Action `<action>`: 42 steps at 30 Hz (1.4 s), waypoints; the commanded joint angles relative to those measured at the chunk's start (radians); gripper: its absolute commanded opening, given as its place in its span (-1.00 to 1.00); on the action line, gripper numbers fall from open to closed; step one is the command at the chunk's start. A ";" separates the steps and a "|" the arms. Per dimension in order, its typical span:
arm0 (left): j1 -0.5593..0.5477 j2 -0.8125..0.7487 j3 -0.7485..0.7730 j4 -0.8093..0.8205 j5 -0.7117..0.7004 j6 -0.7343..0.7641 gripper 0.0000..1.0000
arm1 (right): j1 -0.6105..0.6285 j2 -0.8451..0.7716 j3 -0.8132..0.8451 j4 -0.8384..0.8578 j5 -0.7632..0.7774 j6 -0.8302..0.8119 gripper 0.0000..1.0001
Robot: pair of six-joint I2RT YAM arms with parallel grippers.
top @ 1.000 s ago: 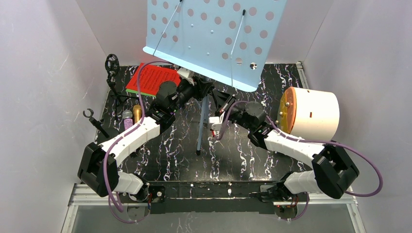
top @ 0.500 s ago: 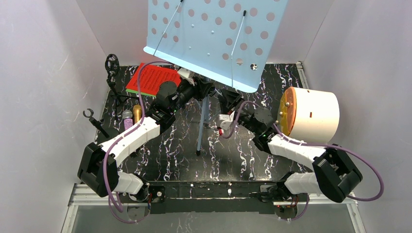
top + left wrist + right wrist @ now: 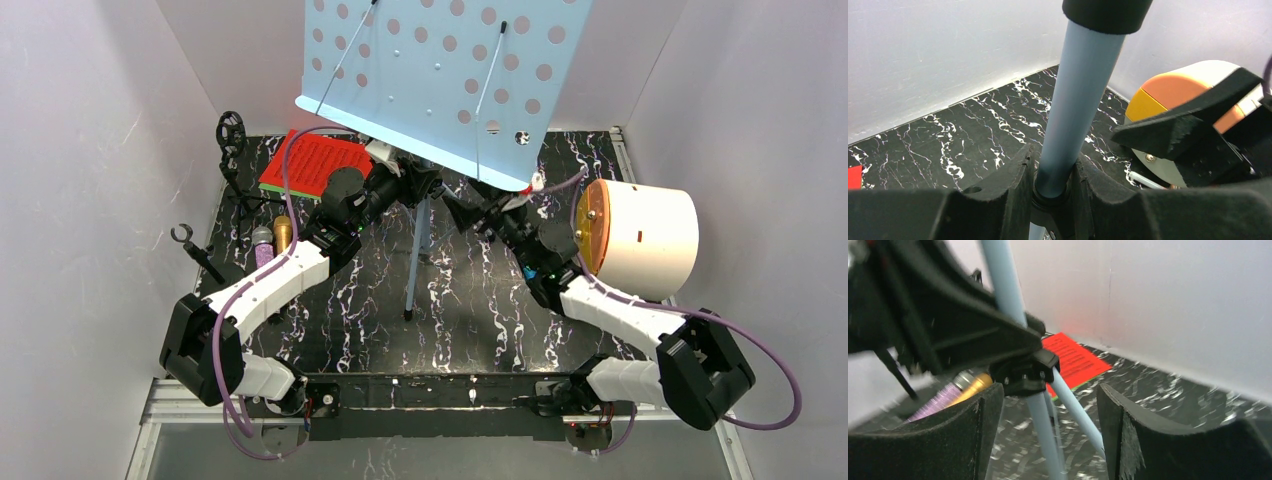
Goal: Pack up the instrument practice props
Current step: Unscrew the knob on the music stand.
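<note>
music rack (image 3: 440, 80) stands upright on the tabletop (image 3: 480, 310), its pole (image 3: 1073, 100) clamped by the left end effector (image 3: 1053, 175); right end effector (image 3: 1048, 400) gapes open beside that pole. left of the rack, score sheets (image 3: 315, 163), gold microphone (image 3: 283, 235) and purple glitter microphone (image 3: 263, 245) lie loose. judged: nothing packed yet

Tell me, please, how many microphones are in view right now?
2. The gold microphone and the purple glitter microphone lie side by side on the left of the table, next to the left arm; the music rack could hide more.
</note>
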 commanded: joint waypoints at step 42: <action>0.009 0.024 -0.026 -0.189 0.004 -0.047 -1.00 | -0.035 0.027 0.202 -0.296 -0.156 -0.209 -0.29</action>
